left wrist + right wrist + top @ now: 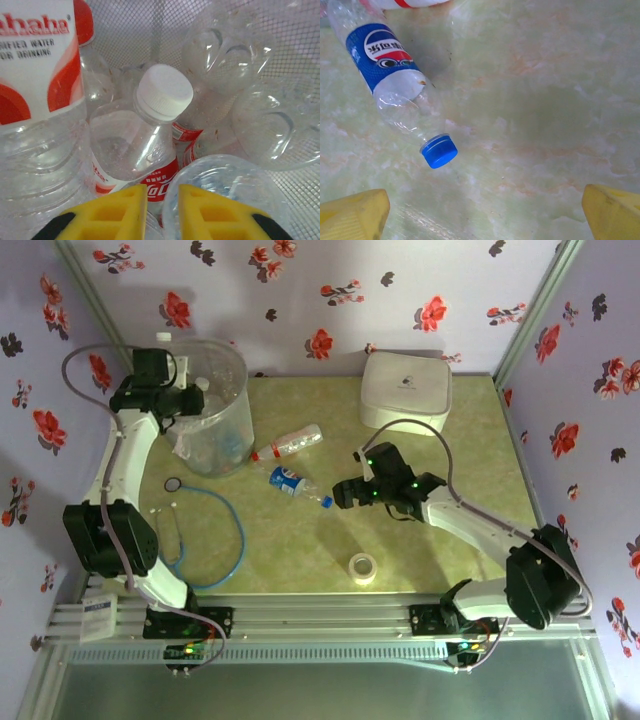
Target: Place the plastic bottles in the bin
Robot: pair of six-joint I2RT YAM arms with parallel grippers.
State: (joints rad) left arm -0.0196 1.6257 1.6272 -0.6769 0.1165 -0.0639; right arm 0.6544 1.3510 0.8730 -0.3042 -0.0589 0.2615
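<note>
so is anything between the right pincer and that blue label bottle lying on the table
Nothing visible does. The right pincer is open over bare table, and the blue-label bottle lies just ahead with its cap toward the fingers. The red-label bottle lies beyond it, not between.

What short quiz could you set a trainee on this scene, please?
1. True or false: the right hand is gripping the blue-capped Pepsi bottle.
2. Counting that one, how many bottles lie on the table outside the bin?
3. Which lies nearest the table's near edge? A) white lidded box B) tape roll C) bin

Key: 1. False, its jaws stand wide open, short of the cap. 2. Two, the other being a red-capped bottle. 3. B.
</note>
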